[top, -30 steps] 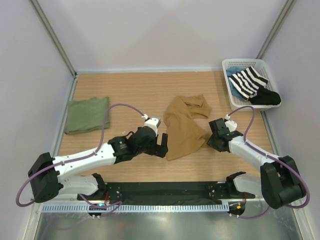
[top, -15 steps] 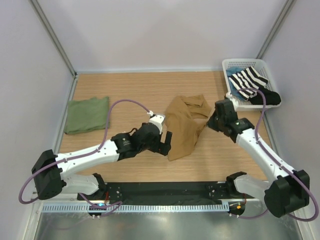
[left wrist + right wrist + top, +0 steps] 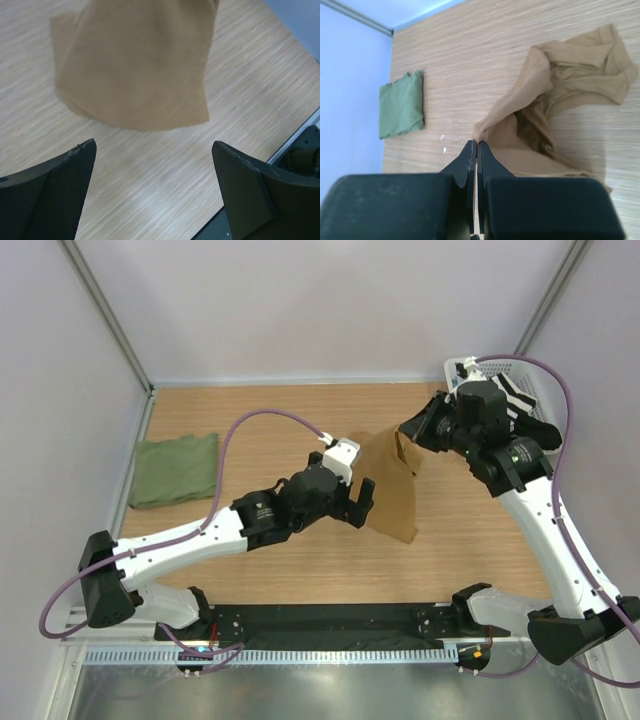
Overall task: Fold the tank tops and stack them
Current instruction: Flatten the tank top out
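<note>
Near table centre, slightly toward 1 o'clock in the overhead view, the tan tank top (image 3: 392, 495) is hanging as a narrow drape from the right gripper (image 3: 408, 430). Its jaws are pressing fully together on a ribbed fold of the garment's upper edge, as the right wrist view confirms. The garment's long axis is running roughly from 12 o'clock, at the pinched end, to 6 o'clock, at the free hem. The hem is lying at or just above the wooden table (image 3: 250, 410); whether it is touching cannot be told. The left gripper (image 3: 360, 505) is hovering just beside the lower half, at the cloth's 9 o'clock side, jaws spread wide and holding nothing. In its wrist view the hem is sitting at 12 o'clock, ahead of the two fingers and apart from both. The left arm is therefore the nearer one to the free end, but the coming move is probably its reach toward 2 o'clock to catch the cloth's upper part near the right gripper and spread the cloth flat. The green tank top (image 3: 175, 468) is lying folded, well apart, near the table's 9 o'clock edge, and is probably awaiting the stack.
</note>
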`<state>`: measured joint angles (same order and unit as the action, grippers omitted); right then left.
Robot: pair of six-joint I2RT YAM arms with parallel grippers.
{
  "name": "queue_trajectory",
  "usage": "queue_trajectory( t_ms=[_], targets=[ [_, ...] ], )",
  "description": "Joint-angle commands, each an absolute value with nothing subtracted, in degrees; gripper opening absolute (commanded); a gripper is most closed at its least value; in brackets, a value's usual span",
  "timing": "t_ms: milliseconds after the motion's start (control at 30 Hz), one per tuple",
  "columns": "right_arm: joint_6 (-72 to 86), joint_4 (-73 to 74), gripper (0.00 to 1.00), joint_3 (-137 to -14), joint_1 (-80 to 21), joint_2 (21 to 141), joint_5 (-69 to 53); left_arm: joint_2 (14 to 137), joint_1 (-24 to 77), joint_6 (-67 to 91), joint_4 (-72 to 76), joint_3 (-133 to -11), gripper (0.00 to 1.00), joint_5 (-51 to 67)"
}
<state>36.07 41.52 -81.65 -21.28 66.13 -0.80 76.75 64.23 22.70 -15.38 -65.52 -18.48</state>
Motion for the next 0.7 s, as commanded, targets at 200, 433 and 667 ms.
queue_trajectory(
  t_ms=[200, 433, 667],
  targets=[
    [35.0, 43.2, 0.01, -85.1, -23.1, 66.3, -10.8, 75.6, 64.3, 20.3, -2.1, -68.6, 0.95, -22.2],
    [36.6, 42.2, 0.01, -85.3, -23.4, 65.7, -14.9, 78.0, 64.3, 17.5, 3.1, -68.0, 0.96, -16.5],
    [39.0, 39.9, 0.01, -83.1, -23.5, 65.5, -17.3, 84.1, 64.3, 16.3, 5.3, -72.5, 0.82, -21.3]
  ],
)
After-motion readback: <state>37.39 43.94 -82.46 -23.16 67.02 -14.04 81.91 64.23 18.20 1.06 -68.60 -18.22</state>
